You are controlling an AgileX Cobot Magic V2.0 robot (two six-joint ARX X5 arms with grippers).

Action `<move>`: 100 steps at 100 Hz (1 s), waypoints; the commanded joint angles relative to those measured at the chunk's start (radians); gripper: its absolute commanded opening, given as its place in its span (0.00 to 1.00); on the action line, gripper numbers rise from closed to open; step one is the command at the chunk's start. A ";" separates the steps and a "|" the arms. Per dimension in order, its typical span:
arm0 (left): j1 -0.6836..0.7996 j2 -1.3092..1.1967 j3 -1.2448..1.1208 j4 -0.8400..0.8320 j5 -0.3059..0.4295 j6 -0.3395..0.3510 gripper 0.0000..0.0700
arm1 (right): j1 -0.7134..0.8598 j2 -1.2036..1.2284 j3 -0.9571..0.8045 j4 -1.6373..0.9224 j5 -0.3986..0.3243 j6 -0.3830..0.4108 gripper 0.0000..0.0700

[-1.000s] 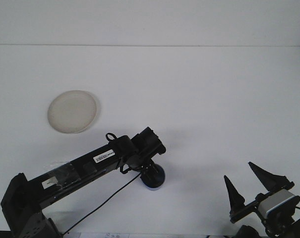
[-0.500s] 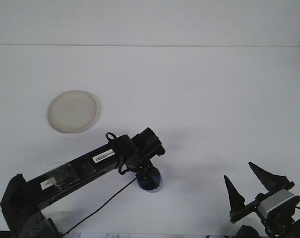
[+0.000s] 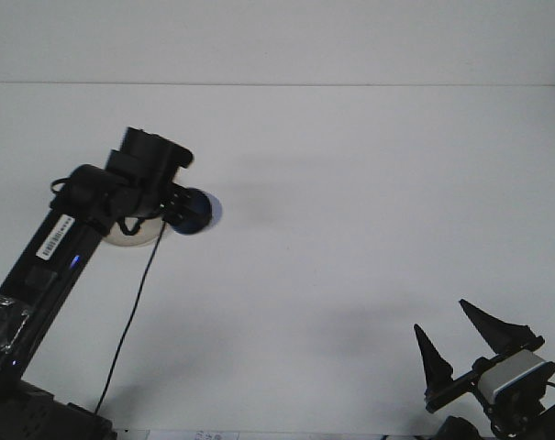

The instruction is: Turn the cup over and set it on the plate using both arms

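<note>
The left gripper clamps the small dark-blue cup beside the mostly hidden round translucent plate; release remains. The right gripper idles, jaws spread, empty.

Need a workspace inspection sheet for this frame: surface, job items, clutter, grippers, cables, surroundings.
Surface: white table, plain, no marks or spills seen.
Job's things: blue cup at the left gripper's end, beside the plate; plate mostly hidden under the left arm, only its lower edge shows.
Clutter: nothing seen.
Grippers: left gripper at the cup, holding it; right gripper at bottom right, fingers apart, empty.
Cables: black cable hangs from the left wrist down toward the table's near edge.
Surroundings: pale wall behind the table's far edge; nothing else seen.
</note>
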 commanded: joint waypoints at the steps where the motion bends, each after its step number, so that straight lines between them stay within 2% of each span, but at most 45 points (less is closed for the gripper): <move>1: 0.082 0.020 0.024 0.021 -0.005 0.005 0.01 | 0.010 0.002 0.006 0.009 0.004 0.019 0.78; 16: 0.261 0.062 0.024 0.053 -0.005 -0.008 0.01 | 0.010 0.002 0.006 0.010 0.004 0.027 0.78; 38: 0.394 0.188 0.024 0.085 -0.005 -0.047 0.01 | 0.010 0.002 0.006 0.010 0.003 0.055 0.78; 71: 0.426 0.364 0.024 0.113 -0.005 -0.048 0.01 | 0.010 0.002 0.006 0.010 0.004 0.056 0.78; 100: 0.426 0.409 0.024 0.105 -0.005 -0.071 0.03 | 0.010 0.002 0.006 0.010 0.004 0.056 0.78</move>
